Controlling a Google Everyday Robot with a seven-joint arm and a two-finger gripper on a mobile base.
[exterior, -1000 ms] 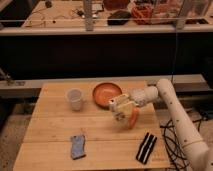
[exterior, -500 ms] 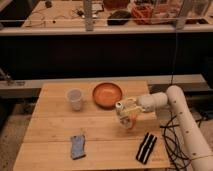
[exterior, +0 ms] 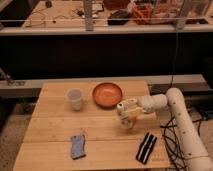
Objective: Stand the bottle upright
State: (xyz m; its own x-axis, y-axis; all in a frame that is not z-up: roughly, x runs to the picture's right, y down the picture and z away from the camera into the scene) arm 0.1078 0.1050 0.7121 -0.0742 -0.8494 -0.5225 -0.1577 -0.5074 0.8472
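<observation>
Your gripper (exterior: 126,114) sits low over the table (exterior: 55,125), right of centre, just in front of the bowl (exterior: 107,94). The bottle (exterior: 132,121) is right at it. Can't tell whether the grip's closed or released. Count: 1 bottle, 1 bowl, 1 cup (exterior: 75,98), 1 blue obj (exterior: 78,146), 1 black obj (exterior: 146,147).

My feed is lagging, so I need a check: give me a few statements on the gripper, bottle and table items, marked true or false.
1. The gripper is at the bottle, just in front of the orange bowl. True.
2. The cup lies tipped over. False: it stands upright, left of the bowl.
3. The blue object sits inside the bowl. False: it lies on the table, near the front edge.
4. The black object lies on the table at the front right. True.
</observation>
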